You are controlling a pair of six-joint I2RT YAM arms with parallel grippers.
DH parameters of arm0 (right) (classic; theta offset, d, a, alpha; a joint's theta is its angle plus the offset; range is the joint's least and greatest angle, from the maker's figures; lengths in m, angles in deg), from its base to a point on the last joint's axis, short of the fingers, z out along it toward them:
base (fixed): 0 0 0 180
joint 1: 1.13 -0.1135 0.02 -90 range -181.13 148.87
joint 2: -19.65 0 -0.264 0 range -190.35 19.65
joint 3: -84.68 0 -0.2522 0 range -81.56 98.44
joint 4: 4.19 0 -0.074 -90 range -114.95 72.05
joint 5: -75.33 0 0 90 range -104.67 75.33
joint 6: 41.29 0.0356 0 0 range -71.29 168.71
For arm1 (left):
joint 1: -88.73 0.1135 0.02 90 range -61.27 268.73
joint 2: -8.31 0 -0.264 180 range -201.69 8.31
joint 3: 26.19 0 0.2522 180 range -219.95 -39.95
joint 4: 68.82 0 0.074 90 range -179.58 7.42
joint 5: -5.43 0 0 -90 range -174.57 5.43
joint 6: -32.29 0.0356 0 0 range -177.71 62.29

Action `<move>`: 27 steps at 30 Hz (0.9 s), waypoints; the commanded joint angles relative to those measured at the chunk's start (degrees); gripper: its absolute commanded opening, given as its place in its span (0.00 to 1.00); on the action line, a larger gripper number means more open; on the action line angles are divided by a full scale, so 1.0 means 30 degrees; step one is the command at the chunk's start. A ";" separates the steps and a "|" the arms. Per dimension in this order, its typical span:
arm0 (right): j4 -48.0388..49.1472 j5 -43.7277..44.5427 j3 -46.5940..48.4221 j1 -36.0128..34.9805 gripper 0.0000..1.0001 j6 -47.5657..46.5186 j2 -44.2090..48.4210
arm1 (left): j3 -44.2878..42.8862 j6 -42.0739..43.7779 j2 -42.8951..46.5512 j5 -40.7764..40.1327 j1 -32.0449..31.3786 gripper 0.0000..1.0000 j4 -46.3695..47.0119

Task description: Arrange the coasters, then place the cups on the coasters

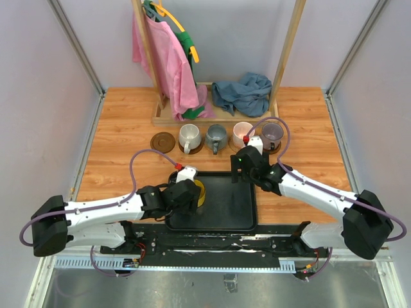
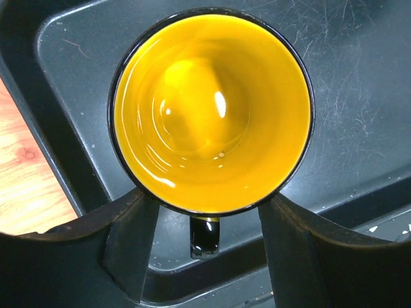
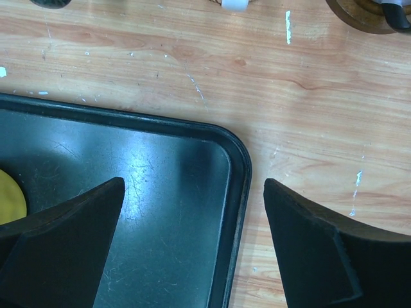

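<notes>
A yellow cup [image 1: 201, 192] [image 2: 212, 109] with a black rim stands in the black tray [image 1: 225, 205], handle towards the wrist. My left gripper [image 1: 194, 192] [image 2: 205, 197] is part open around it, a finger [image 2: 128, 237] at each side. A bare dark brown coaster [image 1: 163, 141] lies at the left end of a row. To its right the white cup [image 1: 189, 136], grey cup [image 1: 216, 137], pink cup [image 1: 242, 133] and purple cup [image 1: 272, 133] each stand on a coaster. My right gripper [image 1: 242, 163] [image 3: 192, 186] hangs open over the tray's far right corner [image 3: 237, 167].
A wooden rack [image 1: 218, 115] with a pink garment [image 1: 168, 64] and a blue cloth [image 1: 244, 93] stands behind the row of cups. Grey walls close in the wooden table [image 1: 115, 167] on the left, right and back.
</notes>
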 commanded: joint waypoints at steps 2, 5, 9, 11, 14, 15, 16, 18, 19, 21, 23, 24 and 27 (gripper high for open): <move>-0.0009 -0.0129 0.0669 0.0553 0.91 -0.0082 -0.0244 | 0.0428 -0.0491 0.0705 -0.0605 -0.0140 0.63 -0.0025; -0.0018 -0.0188 0.0684 0.0532 0.91 -0.0033 -0.0305 | 0.0439 -0.0545 0.0498 -0.0403 -0.0158 0.59 -0.0225; -0.0040 -0.0223 0.0577 0.0534 0.91 0.0034 -0.0223 | 0.0497 -0.0437 0.0265 -0.0169 -0.0155 0.59 -0.0187; -0.0061 -0.0204 0.0575 0.0551 0.91 0.0023 -0.0196 | 0.0499 -0.0431 0.0141 -0.0166 -0.0150 0.59 -0.0201; -0.0073 -0.0143 0.0542 0.0531 0.91 -0.0006 -0.0166 | 0.0455 -0.0493 -0.0100 -0.0170 -0.0139 0.60 -0.0264; -0.0078 -0.0145 0.0545 0.0538 0.91 0.0003 -0.0161 | 0.0468 -0.0531 -0.0176 -0.0170 -0.0134 0.60 -0.0259; -0.0060 -0.0134 0.0563 0.0557 0.91 0.0004 -0.0175 | 0.0470 -0.0587 -0.0251 -0.0189 -0.0144 0.60 -0.0269; -0.0041 -0.0128 0.0526 0.0526 0.91 -0.0009 -0.0183 | 0.0499 -0.0754 -0.0471 -0.0305 -0.0156 0.60 -0.0297; -0.0037 -0.0150 0.0495 0.0526 0.91 -0.0008 -0.0211 | 0.0525 -0.0794 -0.0566 -0.0348 -0.0140 0.60 -0.0310; -0.0046 -0.0172 0.0527 0.0528 0.91 -0.0001 -0.0220 | 0.0545 -0.0848 -0.0789 -0.0386 -0.0145 0.60 -0.0367; -0.0034 -0.0188 0.0493 0.0536 0.91 0.0030 -0.0245 | 0.0573 -0.0948 -0.0975 -0.0500 -0.0160 0.59 -0.0389; -0.0032 -0.0172 0.0462 0.0549 0.91 0.0019 -0.0222 | 0.0636 -0.0957 -0.0992 -0.0527 -0.0140 0.58 -0.0381; -0.0041 -0.0195 0.0434 0.0539 0.91 0.0045 -0.0219 | 0.0797 -0.1059 -0.1011 -0.0701 -0.0146 0.50 -0.0306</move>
